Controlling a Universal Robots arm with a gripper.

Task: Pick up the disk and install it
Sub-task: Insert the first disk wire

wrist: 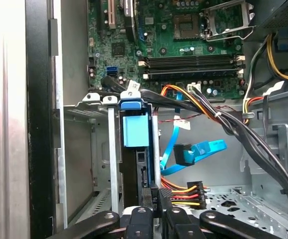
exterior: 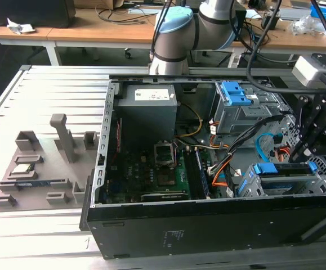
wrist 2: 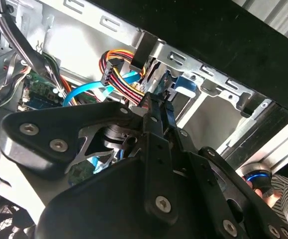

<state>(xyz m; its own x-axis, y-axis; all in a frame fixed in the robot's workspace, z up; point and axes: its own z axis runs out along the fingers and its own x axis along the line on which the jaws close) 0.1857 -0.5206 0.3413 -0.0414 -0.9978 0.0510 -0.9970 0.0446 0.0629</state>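
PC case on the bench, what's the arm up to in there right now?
The robot arm has reached into the open PC case, near the drive cage at the exterior view's right. In the first wrist view its claw is closed on the power-cable connector at the end of the disk, which stands on edge in its blue frame between the cage rails. The disk sits in the cage slot; whether it is fully seated cannot be told.
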